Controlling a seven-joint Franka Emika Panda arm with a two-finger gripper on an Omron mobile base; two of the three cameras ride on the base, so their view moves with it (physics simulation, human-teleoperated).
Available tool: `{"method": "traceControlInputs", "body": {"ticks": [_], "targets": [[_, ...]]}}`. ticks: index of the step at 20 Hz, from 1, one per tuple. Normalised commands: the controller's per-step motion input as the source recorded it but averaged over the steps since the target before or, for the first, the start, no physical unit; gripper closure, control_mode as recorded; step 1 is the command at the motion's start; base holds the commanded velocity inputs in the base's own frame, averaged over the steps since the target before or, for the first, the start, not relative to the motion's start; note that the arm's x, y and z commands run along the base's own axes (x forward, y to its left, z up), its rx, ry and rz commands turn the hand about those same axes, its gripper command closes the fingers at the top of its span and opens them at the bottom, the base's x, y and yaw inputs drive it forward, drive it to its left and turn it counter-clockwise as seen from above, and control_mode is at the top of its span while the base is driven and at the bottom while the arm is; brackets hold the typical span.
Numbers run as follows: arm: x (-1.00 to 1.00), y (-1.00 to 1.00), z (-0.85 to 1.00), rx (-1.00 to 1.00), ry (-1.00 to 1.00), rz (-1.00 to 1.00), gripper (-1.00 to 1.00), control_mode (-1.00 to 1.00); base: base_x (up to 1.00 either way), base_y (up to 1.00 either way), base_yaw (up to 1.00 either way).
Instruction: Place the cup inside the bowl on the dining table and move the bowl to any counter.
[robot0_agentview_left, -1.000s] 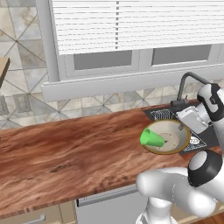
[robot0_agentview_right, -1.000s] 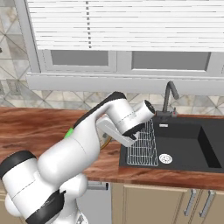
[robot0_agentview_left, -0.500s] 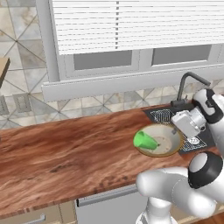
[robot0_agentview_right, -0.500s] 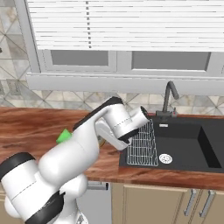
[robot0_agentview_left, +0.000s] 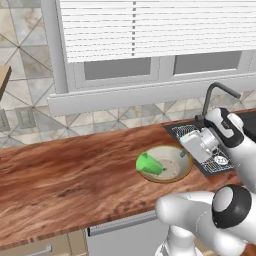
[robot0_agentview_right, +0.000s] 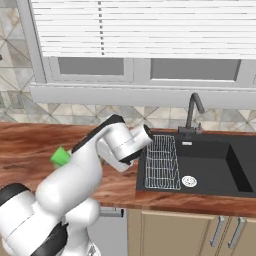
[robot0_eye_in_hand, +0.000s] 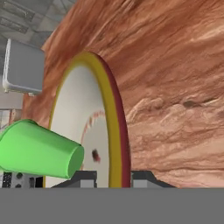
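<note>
The bowl (robot0_agentview_left: 176, 161), cream inside with a tan rim, is level and low over the wood-grain counter (robot0_agentview_left: 70, 172), left of the sink; I cannot tell whether it touches the top. The green cup (robot0_agentview_left: 149, 164) lies on its side in the bowl, sticking out over its left rim. My gripper (robot0_agentview_left: 186, 154) is shut on the bowl's right rim. In the hand view the fingertips (robot0_eye_in_hand: 85, 178) straddle the rim of the bowl (robot0_eye_in_hand: 111, 118), with the cup (robot0_eye_in_hand: 39, 151) to the left. The cup (robot0_agentview_right: 61, 156) peeks out behind my arm. The dining table is out of view.
A black sink (robot0_agentview_right: 215, 167) with a wire rack (robot0_agentview_right: 162, 162) and a dark faucet (robot0_agentview_right: 192, 112) lies right of the bowl. The tiled wall and window sill run along the back. Bare wood counter stretches to the left (robot0_agentview_left: 50, 180).
The bowl, held by my gripper with the cup in it, has travelled left along the counter, away from the sink. The grip has stayed the same.
</note>
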Motion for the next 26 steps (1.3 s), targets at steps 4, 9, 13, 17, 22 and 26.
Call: {"method": "traceControlInputs", "body": {"ticks": [4,9,13,17,22,26], "targets": [[0.17,0.73,-0.01,0.00,0.04,0.00,1.00,-1.00,0.00,0.00,0.00],[0.09,0.78,-0.02,0.00,0.02,0.00,1.00,-1.00,0.00,0.00,0.00],[0.16,0.62,-0.02,0.00,0.00,0.00,1.00,-1.00,0.00,0.00,0.00],[0.22,0.37,-0.04,0.00,0.00,0.00,1.00,-1.00,0.00,0.00,0.00],[0.19,0.37,-0.08,0.00,0.00,0.00,1.00,-1.00,0.00,0.00,0.00],[0.38,0.25,-0.06,0.00,0.00,0.00,1.00,-1.00,0.00,0.00,0.00]]}}
